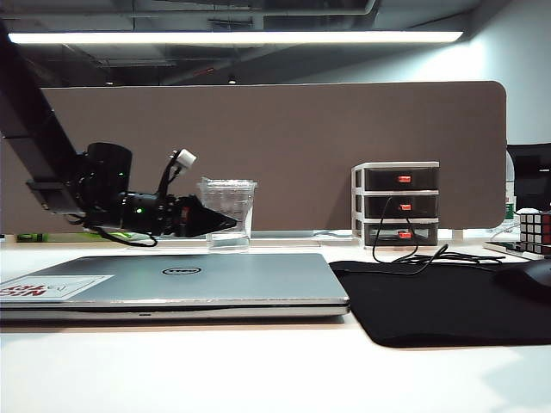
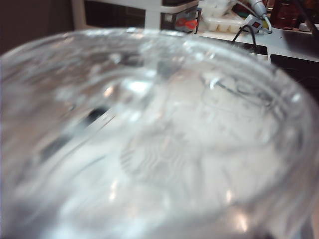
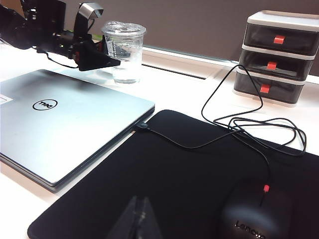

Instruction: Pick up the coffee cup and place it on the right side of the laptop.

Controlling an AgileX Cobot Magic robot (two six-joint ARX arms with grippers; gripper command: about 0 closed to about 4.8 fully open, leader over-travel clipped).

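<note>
The coffee cup (image 1: 228, 206) is a clear lidded plastic cup with a little liquid. It stands upright on the white table behind the laptop's (image 1: 172, 280) far right corner. My left gripper (image 1: 219, 222) is level at the cup's lower half, reaching in from the left, open, one dark finger (image 3: 107, 61) in front of the cup's side (image 3: 124, 50). The left wrist view is filled by the blurred cup (image 2: 159, 139), and the jaws are hidden there. The closed silver laptop (image 3: 65, 129) lies flat. My right gripper (image 3: 141, 219) hangs shut over the black mat, holding nothing.
A black mat (image 1: 439, 301) lies to the right of the laptop with a black mouse (image 3: 254, 214) and its looping cable (image 3: 239, 119) on it. A three-drawer unit (image 1: 396, 205) stands at the back right, a puzzle cube (image 1: 535, 231) at the far right. A brown partition closes the back.
</note>
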